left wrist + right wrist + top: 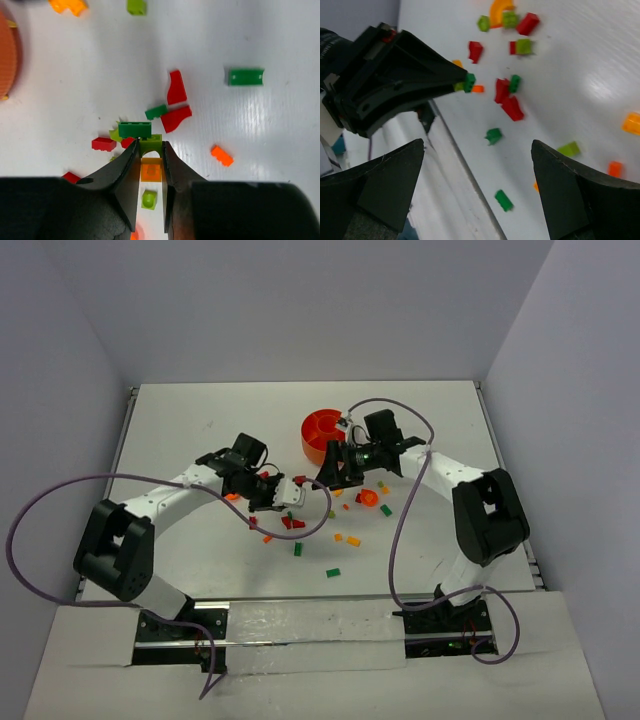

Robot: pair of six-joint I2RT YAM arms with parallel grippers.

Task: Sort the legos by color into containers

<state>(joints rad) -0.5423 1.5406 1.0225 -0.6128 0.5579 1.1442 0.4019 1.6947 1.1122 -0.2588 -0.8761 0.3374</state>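
A lime-green lego, with a darker green one touching its far side, is pinched at the tips of the left end effector, at mid-frame among the other loose legos on the counter. This looks like the pick-up step. Next it calls for a carry to the right end effector, which is spread wide and empty just below the orange bowl at upper centre, for it to close on the legos.

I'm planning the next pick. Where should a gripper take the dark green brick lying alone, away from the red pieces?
Probably across the two long sides of the dark green brick, coming straight down. It lies flat and oblong on the table, with bare surface along both long sides.
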